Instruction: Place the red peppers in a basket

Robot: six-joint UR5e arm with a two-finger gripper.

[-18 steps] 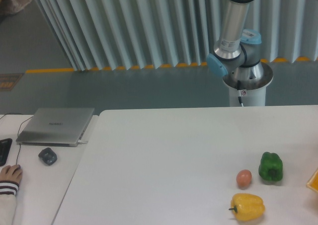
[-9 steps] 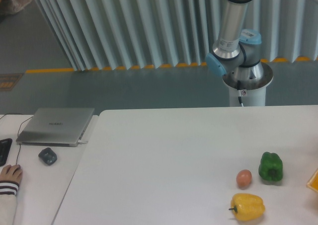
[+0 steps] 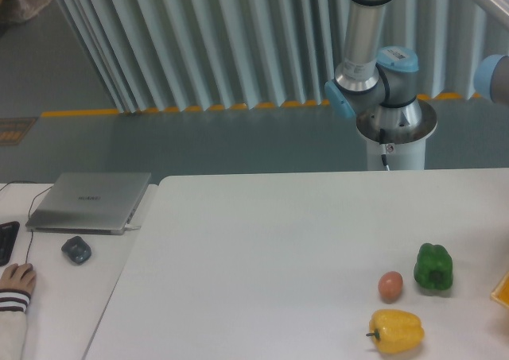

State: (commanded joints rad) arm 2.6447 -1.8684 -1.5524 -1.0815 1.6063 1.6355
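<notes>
White tabletop (image 3: 278,241) fills most of what we see, and on it we find no red pepper; its place, its long axis and its pointing we cannot tell. Our gripper is also out of view: only the silver and light-blue robot arm (image 3: 364,46) on its round grey base (image 3: 395,129) shows behind the table's far edge, so we cannot say how far the fingers are apart or whether they hold anything. Near the right front corner sit a glossy green bell pepper (image 3: 433,267), a small round tan-pink fruit (image 3: 390,286) just left of it, and a yellow bell pepper (image 3: 396,331) in front, its dark stem pointing left. An orange corner of some object (image 3: 502,290) pokes in at the right edge. On the lower desk to the left lie a closed silver laptop (image 3: 90,201), a dark computer mouse (image 3: 76,249) and a person's hand in a striped cuff (image 3: 16,282).
</notes>
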